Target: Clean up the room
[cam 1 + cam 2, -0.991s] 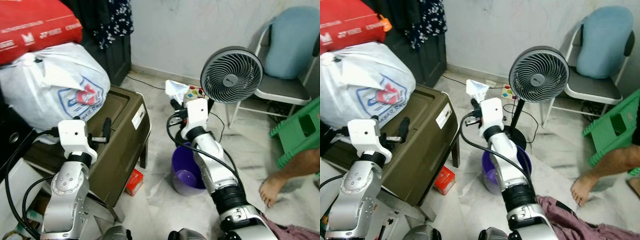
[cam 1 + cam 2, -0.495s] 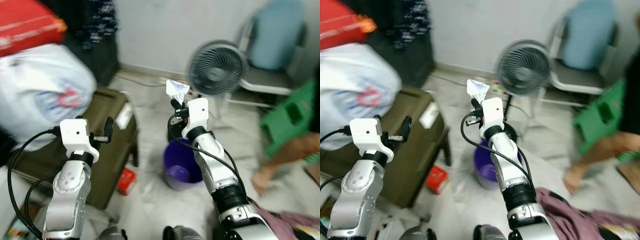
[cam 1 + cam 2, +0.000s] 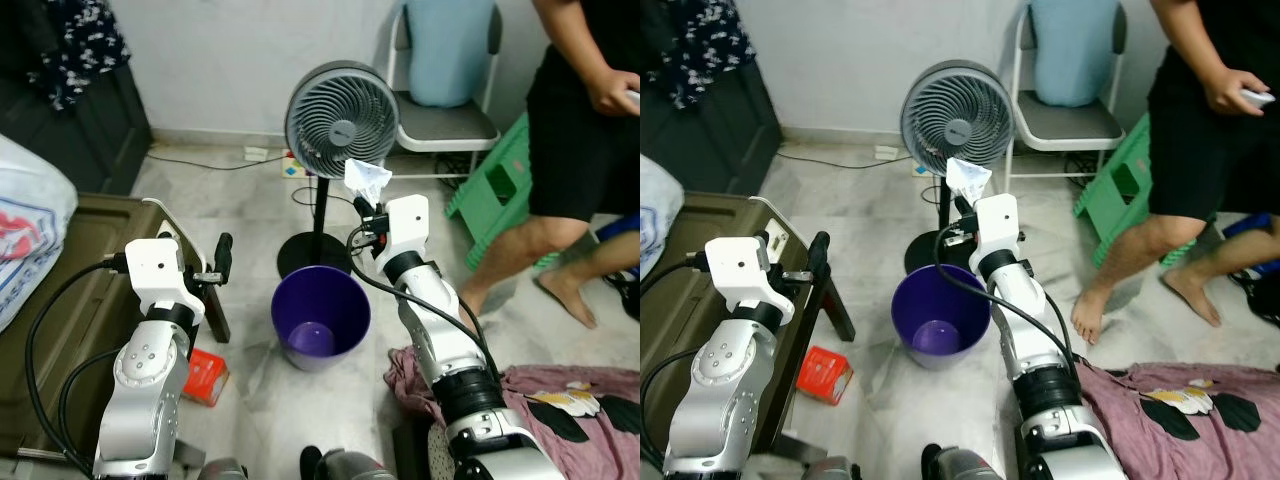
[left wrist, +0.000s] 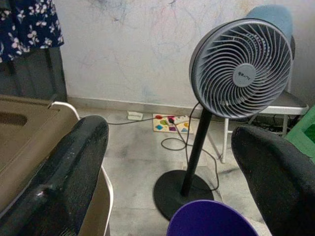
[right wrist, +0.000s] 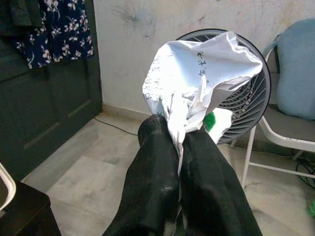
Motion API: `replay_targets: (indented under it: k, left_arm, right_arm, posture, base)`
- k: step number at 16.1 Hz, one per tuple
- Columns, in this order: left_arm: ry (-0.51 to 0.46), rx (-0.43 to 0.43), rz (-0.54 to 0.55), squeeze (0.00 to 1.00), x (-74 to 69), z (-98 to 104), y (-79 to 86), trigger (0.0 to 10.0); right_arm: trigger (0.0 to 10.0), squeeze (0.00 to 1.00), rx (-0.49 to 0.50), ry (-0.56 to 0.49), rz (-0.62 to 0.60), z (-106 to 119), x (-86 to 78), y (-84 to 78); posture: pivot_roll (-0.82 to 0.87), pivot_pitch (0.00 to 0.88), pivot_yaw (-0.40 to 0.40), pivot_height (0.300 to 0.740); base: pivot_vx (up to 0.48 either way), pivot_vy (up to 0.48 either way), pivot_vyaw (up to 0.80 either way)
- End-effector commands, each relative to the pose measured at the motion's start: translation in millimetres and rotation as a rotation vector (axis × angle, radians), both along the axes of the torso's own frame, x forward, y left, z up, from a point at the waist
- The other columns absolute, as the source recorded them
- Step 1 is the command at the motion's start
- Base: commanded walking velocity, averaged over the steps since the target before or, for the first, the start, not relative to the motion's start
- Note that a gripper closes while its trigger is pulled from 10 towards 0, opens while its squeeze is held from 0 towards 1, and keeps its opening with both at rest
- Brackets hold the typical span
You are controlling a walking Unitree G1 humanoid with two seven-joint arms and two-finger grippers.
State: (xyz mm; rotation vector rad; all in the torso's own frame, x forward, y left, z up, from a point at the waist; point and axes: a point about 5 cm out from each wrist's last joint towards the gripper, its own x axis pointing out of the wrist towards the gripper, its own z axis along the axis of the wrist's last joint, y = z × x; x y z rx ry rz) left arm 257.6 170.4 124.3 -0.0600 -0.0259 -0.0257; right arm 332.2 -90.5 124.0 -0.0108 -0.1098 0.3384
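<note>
Marble floor [image 3: 255, 390]: right pincer [image 3: 367, 207] clamps crumpled paper [image 3: 366, 178] above purple bin [image 3: 320, 316].

Crumpled white paper [image 5: 197, 83]; glossy purple plastic bin [image 3: 320, 318]

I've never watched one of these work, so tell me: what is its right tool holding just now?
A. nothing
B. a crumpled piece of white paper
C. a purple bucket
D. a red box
B: the right tool is shut on a crumpled white paper, held up beside the purple bucket.
</note>
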Motion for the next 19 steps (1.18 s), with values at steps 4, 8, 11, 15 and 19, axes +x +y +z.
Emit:
replay_targets:
  k: [4, 8, 11, 15, 19]
  left_arm:
    - [0.006, -0.008, 0.011, 0.0, -3.0, -4.7, 1.8, 10.0]
    - [-0.049, -0.083, 0.04, 0.0, -8.0, -3.3, 5.7, 10.0]
    - [0.0, -0.123, 0.04, 0.0, -11.3, -10.6, 7.8, 10.0]
    - [-0.028, -0.118, -0.018, 0.0, -6.1, -7.8, 0.5, 10.0]
    - [-0.027, -0.119, -0.032, 0.0, -6.0, -7.3, 0.8, 10.0]
  right_arm:
    - [10.0, 0.0, -0.002, 0.001, -0.002, -1.5, -2.6, -2.5]
    - [10.0, 0.0, 0.0, 0.024, -0.037, -5.7, -8.1, -13.2]
    - [10.0, 0.0, -0.004, 0.06, -0.077, -13.8, -19.8, -30.2]
    - [10.0, 0.0, -0.013, 0.073, -0.085, -15.2, -23.8, -35.5]
    - [10.0, 0.0, -0.009, 0.082, -0.089, -14.1, -25.3, -34.7]
  posture:
    - [0.06, 0.017, -0.036, 0.74]
    - [0.05, 0.0, -0.026, 0.74]
    - [0.04, 0.0, -0.028, 0.74]
    - [0.02, 0.003, -0.023, 0.74]
    - [0.02, 0.0, -0.019, 0.74]
  base:
    - [0.0, 0.0, 0.0]
    - [0.0, 0.0, -0.6]
    - [0.0, 0.0, -0.8]
    - [0.0, 0.0, -0.77]
    - [0.184, 0.0, -0.62]
